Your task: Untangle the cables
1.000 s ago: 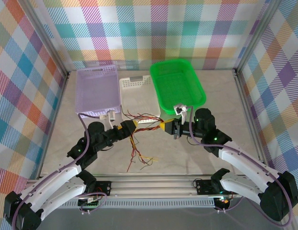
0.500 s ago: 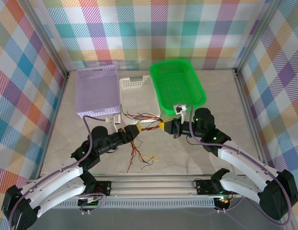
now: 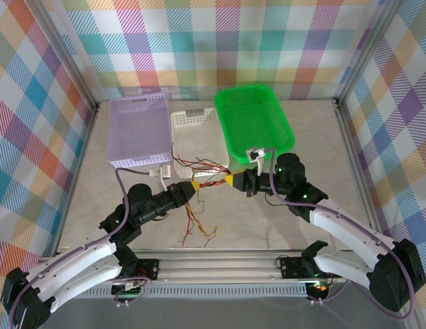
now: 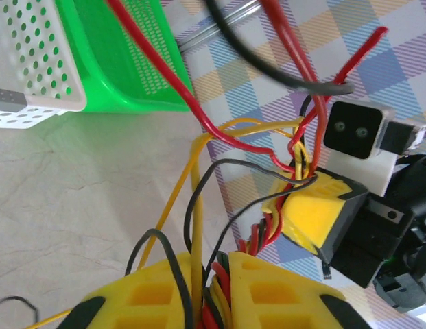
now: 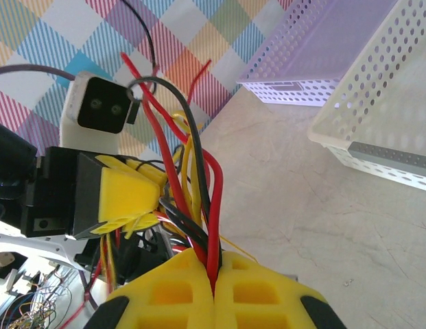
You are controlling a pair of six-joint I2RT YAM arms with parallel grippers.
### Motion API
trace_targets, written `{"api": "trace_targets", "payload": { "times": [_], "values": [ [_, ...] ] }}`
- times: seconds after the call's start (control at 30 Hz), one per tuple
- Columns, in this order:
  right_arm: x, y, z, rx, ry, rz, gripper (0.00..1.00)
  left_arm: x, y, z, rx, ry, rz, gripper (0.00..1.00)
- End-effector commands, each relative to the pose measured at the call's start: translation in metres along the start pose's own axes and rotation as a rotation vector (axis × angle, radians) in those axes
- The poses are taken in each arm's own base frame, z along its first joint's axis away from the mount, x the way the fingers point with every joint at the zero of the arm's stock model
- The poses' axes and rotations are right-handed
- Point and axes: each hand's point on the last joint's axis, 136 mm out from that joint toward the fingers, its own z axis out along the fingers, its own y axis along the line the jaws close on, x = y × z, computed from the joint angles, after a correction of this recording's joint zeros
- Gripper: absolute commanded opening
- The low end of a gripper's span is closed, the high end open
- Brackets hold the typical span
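Against a second ago: find the left gripper (image 3: 193,186) nudged slightly down and right in the frame, no longer spread and now pinching the cables (image 3: 211,178). Find the right gripper (image 3: 230,179) in much the same spot, pressed together on the same bundle.

From the left wrist view, see black, red and yellow strands running down into the narrow slit between the yellow fingers (image 4: 144,295) at the bottom edge. From the right wrist view, see red and black strands clamped between pads (image 5: 178,288) meeting flush.

From above, locate the bundle at mid-frame, just below the white basket (image 3: 192,123). Strung across the short gap between the two pincers, with loose tails trailing over the table (image 3: 302,226) toward lower centre, below the left pincer's tip.

Key relation — long axis of the held stretch lying left to right, rising slightly to the right, a pincer at each end and little slack between. Probably calls for drawing apart along that line. Neither arm nearer, though with the tails on the left arm's side. Some risk of cinching knots tighter rather than freeing them.
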Motion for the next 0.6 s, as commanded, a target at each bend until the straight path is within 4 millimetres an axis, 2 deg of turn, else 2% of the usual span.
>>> {"api": "trace_targets", "payload": {
  "times": [0.0, 0.2, 0.3, 0.33, 0.4, 0.47, 0.57],
  "values": [
    [-0.006, 0.022, 0.002, -0.096, -0.001, -0.027, 0.00, -0.001, -0.008, 0.000, 0.035, -0.012, 0.019, 0.00],
    [0.000, 0.020, 0.004, -0.093, 0.014, -0.015, 0.00, 0.001, -0.006, -0.004, 0.040, -0.017, 0.012, 0.00],
    [-0.004, 0.012, 0.000, -0.014, 0.007, -0.016, 0.00, 0.002, -0.003, -0.007, 0.027, -0.011, 0.013, 0.00],
    [-0.005, 0.010, -0.002, 0.013, 0.005, -0.021, 0.05, 0.003, -0.002, -0.007, 0.021, -0.008, 0.012, 0.00],
    [-0.008, 0.007, -0.006, 0.049, -0.008, -0.034, 0.23, 0.006, 0.000, -0.006, 0.013, 0.004, 0.015, 0.00],
    [-0.011, 0.009, -0.007, 0.054, -0.016, -0.045, 0.37, 0.008, 0.002, -0.006, 0.003, 0.015, 0.014, 0.00],
    [-0.014, 0.008, -0.008, 0.070, -0.017, -0.051, 0.48, 0.009, 0.006, -0.004, -0.034, 0.038, 0.032, 0.00]
  ]
}}
